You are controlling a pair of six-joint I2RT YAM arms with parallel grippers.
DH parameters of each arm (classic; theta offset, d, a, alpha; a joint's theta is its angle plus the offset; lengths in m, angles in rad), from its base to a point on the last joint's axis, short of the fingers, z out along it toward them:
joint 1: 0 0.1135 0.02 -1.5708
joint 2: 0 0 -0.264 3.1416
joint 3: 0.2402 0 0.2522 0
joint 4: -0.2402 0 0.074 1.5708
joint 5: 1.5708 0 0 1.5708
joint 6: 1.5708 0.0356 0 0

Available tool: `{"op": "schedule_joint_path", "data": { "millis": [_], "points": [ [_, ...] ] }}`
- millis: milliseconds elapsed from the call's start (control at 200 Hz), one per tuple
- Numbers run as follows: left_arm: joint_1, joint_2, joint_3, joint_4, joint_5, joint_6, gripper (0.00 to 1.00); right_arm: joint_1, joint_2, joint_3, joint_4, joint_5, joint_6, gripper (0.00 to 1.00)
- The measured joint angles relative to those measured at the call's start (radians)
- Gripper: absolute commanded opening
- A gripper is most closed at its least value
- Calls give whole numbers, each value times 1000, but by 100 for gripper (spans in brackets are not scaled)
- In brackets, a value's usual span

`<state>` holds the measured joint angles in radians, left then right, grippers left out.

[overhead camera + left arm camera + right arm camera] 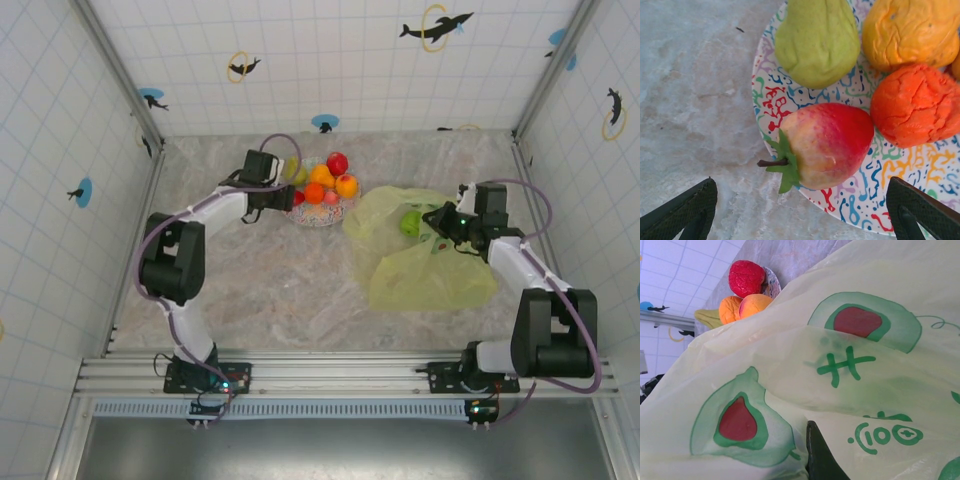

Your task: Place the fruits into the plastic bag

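The job looked barely begun. Only 1 fruit, the green apple (410, 222), sat inside the plastic bag (425, 265), which lay crumpled just to the right of the patterned plate (865, 200), its mouth turned toward the plate.

The other fruits lay heaped on that plate. The pear (817, 42) was at its left-far side and the strawberry (827, 145) at its left-near rim, stalk pointing off the plate. An orange (915, 105) and a yellower orange (910, 32) lay toward the middle, and the red apple (338, 163) at the far edge. A small pink fruit (331, 197) sat near the centre. That left about 7 to move, as far as could be counted.

The left gripper (801, 184) hung at the plate's left-near rim, fingers spread wide to either side of the strawberry and holding nothing. The strawberry seemed the likely next pick.

The right gripper (440, 225) was to the right of the plate at the bag's mouth. It was closed, apparently pinching the thin film to keep the opening up.
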<state>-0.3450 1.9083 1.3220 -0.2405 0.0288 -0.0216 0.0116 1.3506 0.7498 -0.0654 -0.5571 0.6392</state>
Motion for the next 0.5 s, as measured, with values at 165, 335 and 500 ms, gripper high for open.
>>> {"op": "schedule_joint_path", "data": {
  "millis": [165, 335, 500],
  "points": [
    [-3, 73, 78, -63, 8, 98, 93, 0, 6, 0, 8, -11, 0, 0],
    [-3, 129, 140, -113, 3, 189, 93, -1, 8, 0, 14, -16, -1, 0],
    [-3, 177, 198, -148, -12, 267, 93, -1, 8, 0, 17, -16, -1, 0]
  ]
}}
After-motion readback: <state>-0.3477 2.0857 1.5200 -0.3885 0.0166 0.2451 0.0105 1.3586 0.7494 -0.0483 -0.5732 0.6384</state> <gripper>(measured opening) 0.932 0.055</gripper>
